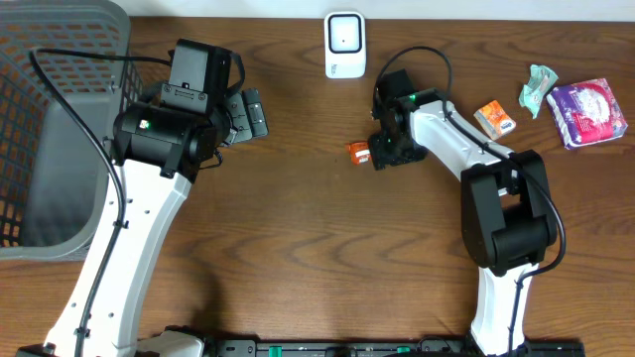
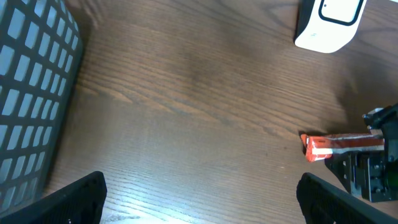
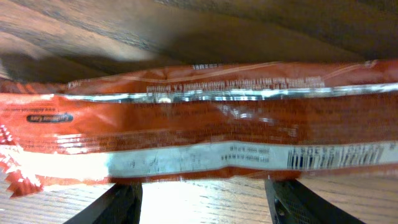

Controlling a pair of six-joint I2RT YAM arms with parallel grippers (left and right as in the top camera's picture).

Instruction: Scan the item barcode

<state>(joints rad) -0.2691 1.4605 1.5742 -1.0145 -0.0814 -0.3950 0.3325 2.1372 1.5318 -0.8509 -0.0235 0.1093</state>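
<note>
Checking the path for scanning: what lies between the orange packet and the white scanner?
Only bare wooden table lies between the orange packet and the white scanner, as the overhead and left wrist views both show.

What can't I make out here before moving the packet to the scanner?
- Barcode: right wrist, blurred, running off the right edge.
- White scanner: left wrist, cut off by the top edge.
</note>
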